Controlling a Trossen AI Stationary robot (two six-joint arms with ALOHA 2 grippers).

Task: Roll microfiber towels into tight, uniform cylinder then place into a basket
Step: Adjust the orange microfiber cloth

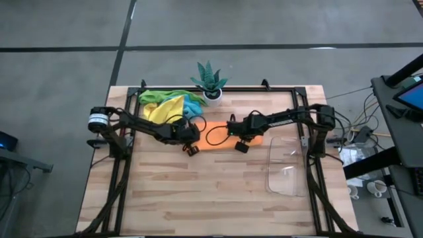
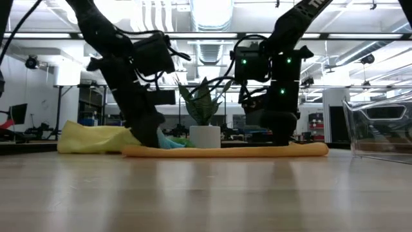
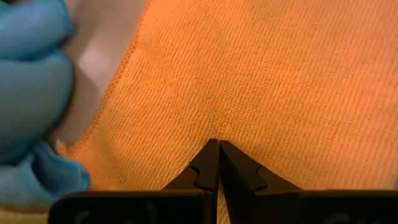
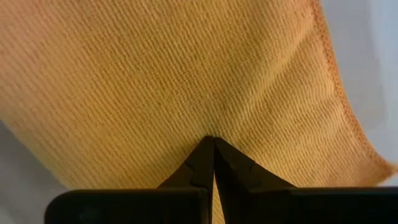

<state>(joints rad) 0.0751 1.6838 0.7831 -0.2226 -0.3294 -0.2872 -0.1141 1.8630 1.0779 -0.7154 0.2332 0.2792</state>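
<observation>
Both grippers are down on the orange towel (image 1: 225, 141), which lies flat on the table (image 1: 198, 198) with its long axis running left to right between my arms. My left gripper (image 3: 217, 144) has its fingers pressed together, pinching cloth near the towel's left end, just beside the light blue towel (image 3: 31, 81) of the heap behind. My right gripper (image 4: 212, 139) is likewise closed on orange cloth near the right end, close to a hemmed edge. Each arm therefore owns its nearer end; neither is better placed for the whole cloth. Judgement: any roll must turn about that left-right axis, both pinches moving together. The basket (image 1: 288, 168) sits empty, nearer my right arm, toward the table's front right.
</observation>
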